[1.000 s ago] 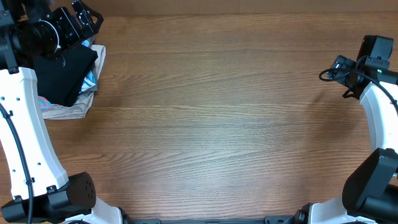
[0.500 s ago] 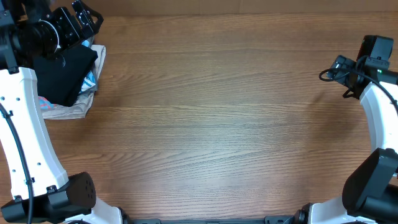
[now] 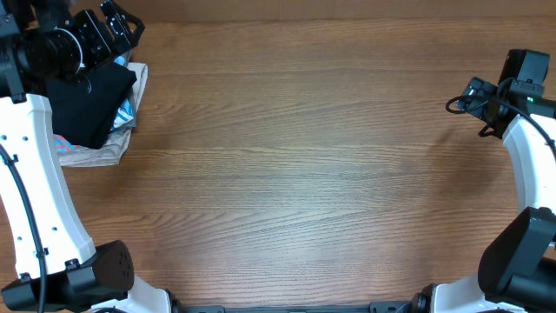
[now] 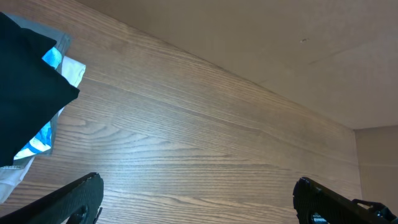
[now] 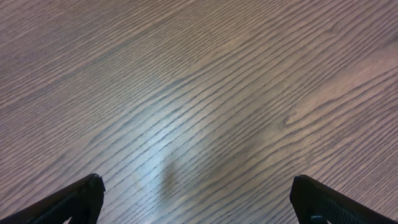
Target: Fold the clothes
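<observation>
The wooden surface (image 3: 295, 165) is stretching wide under both arms. At ten o'clock the black T-shirt (image 3: 87, 109) is resting as a compact bundle atop a patterned garment (image 3: 128, 110) and grey-beige cloths (image 3: 95, 155). It is seemingly folded already, though the left arm is hiding its far edge. The left gripper (image 4: 199, 190) is hovering beside it, released and empty. The right gripper (image 5: 196, 186), at three o'clock, is gaping empty too.

Your left arm (image 3: 39, 183) and right arm (image 3: 528, 165) wear smooth white shells between black joints and black bases. Thin black cables loop beside both, and the claw fingertips (image 4: 78, 196) are matte black.
</observation>
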Controlling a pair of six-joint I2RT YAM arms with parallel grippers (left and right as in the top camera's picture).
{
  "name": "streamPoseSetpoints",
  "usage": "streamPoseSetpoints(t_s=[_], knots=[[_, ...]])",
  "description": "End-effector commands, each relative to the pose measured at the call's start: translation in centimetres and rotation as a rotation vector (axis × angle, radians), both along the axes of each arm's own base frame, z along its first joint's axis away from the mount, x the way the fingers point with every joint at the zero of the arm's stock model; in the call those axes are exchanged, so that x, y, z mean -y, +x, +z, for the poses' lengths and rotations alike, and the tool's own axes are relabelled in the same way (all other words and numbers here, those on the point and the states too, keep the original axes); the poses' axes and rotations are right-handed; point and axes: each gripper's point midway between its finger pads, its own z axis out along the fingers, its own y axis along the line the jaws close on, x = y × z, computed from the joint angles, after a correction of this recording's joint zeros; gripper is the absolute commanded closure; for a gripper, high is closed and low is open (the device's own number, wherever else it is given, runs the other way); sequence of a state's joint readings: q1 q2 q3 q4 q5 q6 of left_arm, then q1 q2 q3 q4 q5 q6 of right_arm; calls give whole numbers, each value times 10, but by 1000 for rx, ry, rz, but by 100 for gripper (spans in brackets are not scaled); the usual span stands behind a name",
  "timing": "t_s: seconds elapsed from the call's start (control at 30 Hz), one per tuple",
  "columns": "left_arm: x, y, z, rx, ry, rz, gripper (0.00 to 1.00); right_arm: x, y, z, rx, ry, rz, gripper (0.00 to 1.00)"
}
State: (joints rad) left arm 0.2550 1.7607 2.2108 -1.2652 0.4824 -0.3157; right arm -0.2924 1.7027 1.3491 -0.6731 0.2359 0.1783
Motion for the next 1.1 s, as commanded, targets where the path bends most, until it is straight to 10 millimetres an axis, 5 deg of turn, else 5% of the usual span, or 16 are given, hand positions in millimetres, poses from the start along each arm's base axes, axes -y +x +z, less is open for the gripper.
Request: streamPoseSetpoints(t_s=[0.0, 0.23, 0.6, 0.83, 1.07], knots=[[0, -2, 2, 3, 2, 3, 0, 1, 1, -1, -2, -8, -1, 0], [0, -2, 2, 3, 2, 3, 0, -6, 0, 29, 67, -28, 13, 0], [0, -2, 2, 3, 2, 3, 0, -67, -28, 165, 399, -96, 140, 0], [0, -2, 1, 2, 2, 3, 0, -127, -78, 252, 656, -100, 285, 0], [0, -2, 2, 3, 2, 3, 0, -161, -148, 315, 891, -74, 397, 0]])
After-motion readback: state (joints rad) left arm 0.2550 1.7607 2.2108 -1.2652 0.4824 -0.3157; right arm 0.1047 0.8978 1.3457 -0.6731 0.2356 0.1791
